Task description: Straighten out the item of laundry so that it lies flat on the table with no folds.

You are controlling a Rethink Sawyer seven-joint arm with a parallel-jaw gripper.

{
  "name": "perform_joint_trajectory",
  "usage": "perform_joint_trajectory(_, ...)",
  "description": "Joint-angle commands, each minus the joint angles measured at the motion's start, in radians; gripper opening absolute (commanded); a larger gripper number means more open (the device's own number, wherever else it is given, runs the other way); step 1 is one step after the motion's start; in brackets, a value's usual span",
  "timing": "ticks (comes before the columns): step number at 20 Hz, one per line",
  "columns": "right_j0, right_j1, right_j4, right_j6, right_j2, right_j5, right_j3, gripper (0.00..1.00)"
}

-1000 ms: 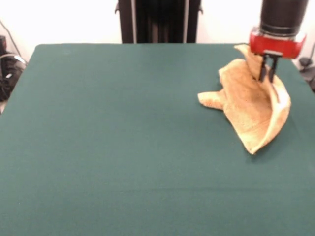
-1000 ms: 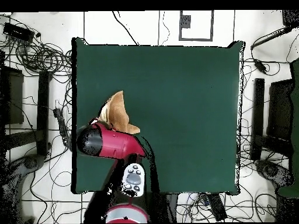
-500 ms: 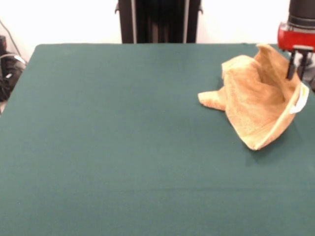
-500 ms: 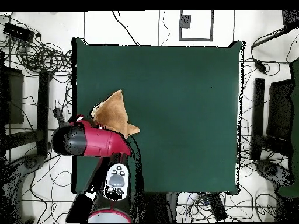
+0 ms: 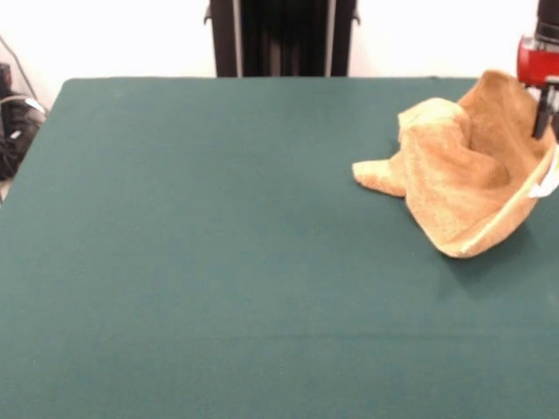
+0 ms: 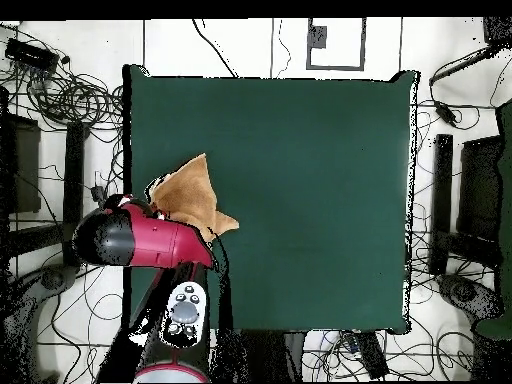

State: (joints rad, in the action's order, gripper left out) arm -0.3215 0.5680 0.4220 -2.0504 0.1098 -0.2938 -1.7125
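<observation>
Little of the job looks done from where I stand. The towel [image 5: 463, 179] sits bunched near 1 side edge of the green surface [image 5: 218, 262], at the right of the front view and the left of the overhead view [image 6: 190, 195]. It is heaped into a cupped shape, with 1 edge lifted high toward the gripper [image 5: 546, 109] and a small flap trailing on the cloth toward the middle. A white tag [image 5: 550, 179] shows at the raised hem.

The dark fingers reach down to that lifted edge at the very margin of the front view. They seem to be pinching the towel, since the fabric stands up under them, but I cannot tell for sure whether they are pressed together or spread, as only part of them shows. From above, the red arm [image 6: 140, 240] covers that spot.

What remains, I judge, is nearly everything: the folds must be opened and the whole cloth laid flat.

Room is lopsided. The towel is close to the side edge, and the arm head hangs over it, so pulling further outward risks dragging cloth off. Toward the middle, bare surface stretches wide in every other direction.
</observation>
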Motion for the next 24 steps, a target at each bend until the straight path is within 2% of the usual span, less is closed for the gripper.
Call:
perform_joint_trajectory(1,-0.033,-0.053,0.075,-0.284,-0.02,-0.097,0.022,0.0)
perform_joint_trajectory(4,-0.042,-0.051,0.074,-0.277,-0.004,-0.108,0.022,0.0)
perform_joint_trajectory(5,-0.053,-0.058,0.061,-0.265,0.017,-0.113,0.036,1.0)
perform_joint_trajectory(7,-0.043,-0.055,0.066,-0.26,-0.003,-0.1,0.026,1.0)
perform_joint_trajectory(9,-0.059,-0.066,0.047,-0.258,0.043,-0.119,0.049,1.0)
perform_joint_trajectory(10,-0.055,-0.067,0.077,-0.289,0.032,-0.092,0.041,1.0)
perform_joint_trajectory(21,0.022,-0.054,0.042,-0.205,0.006,-0.099,0.024,1.0)
perform_joint_trajectory(24,0.02,-0.034,0.047,-0.214,-0.001,-0.147,0.015,1.0)
